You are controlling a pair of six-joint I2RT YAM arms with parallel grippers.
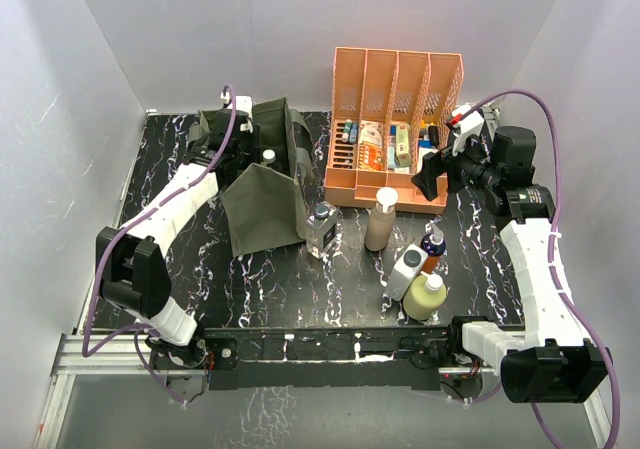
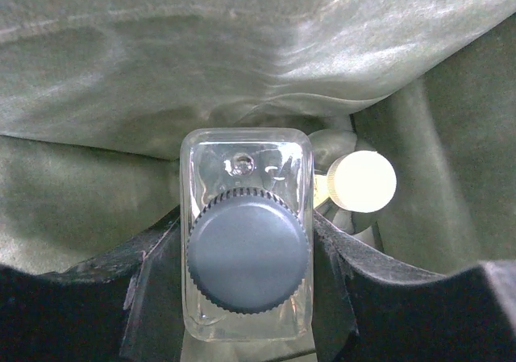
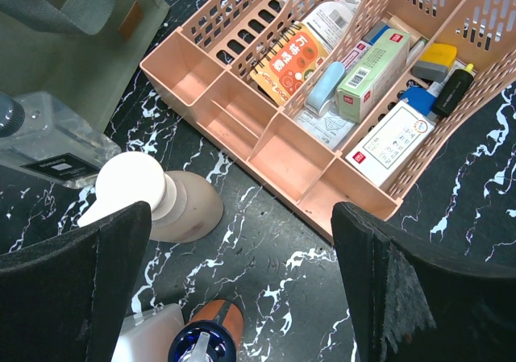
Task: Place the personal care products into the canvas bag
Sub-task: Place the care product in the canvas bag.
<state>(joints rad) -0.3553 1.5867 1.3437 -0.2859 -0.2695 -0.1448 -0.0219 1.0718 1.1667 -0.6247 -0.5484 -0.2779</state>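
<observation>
Desk: a black, white-veined marble-patterned desk (image 1: 300,299) is carrying everything.
Bag: a soft olive-green canvas bag (image 1: 262,209) is standing open at left-centre, its strap handles drooping.
Organiser: a peach plastic slotted organiser (image 1: 395,79) is sitting just right of the bag, holding small boxes and tubes.
Left hand: the left hand (image 1: 228,141) is reaching into the bag's mouth, clenched on a clear square glass bottle with a dark ribbed cap (image 2: 246,253).
Right hand: the right hand (image 3: 242,297) is hovering released and empty, fingers wide apart, in front of the organiser.
Bottles on desk: a tall beige bottle (image 1: 381,219), a pale yellow bottle (image 1: 425,297), a white grey-capped bottle (image 1: 407,269), a second clear glass dark-capped bottle (image 1: 320,227) and a small orange-blue bottle (image 1: 433,244) are standing outside the bag.
Cap: a cream round cap (image 2: 363,181) is showing inside the bag, just right of the held bottle.
</observation>
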